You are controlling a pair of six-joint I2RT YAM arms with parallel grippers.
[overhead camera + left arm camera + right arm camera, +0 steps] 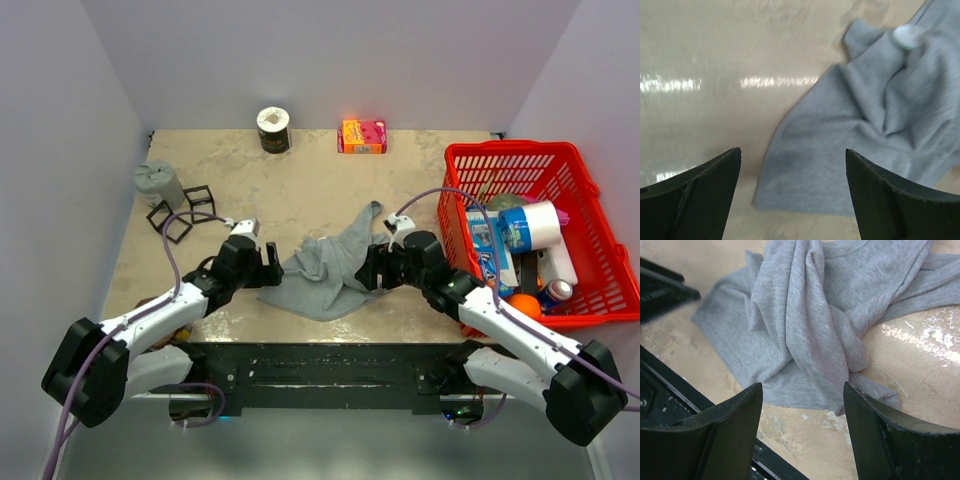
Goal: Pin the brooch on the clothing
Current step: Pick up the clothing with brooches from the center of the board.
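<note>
Top external view: the grey tank top (325, 272) lies crumpled between both arms, its long axis running from the near-left hem to a strap pointing far-right. The left gripper (271, 264) and right gripper (371, 268) flank it, equally near, both with fingers apart and empty. I can spot what looks like the brooch on the tank top in the left wrist view.
</note>
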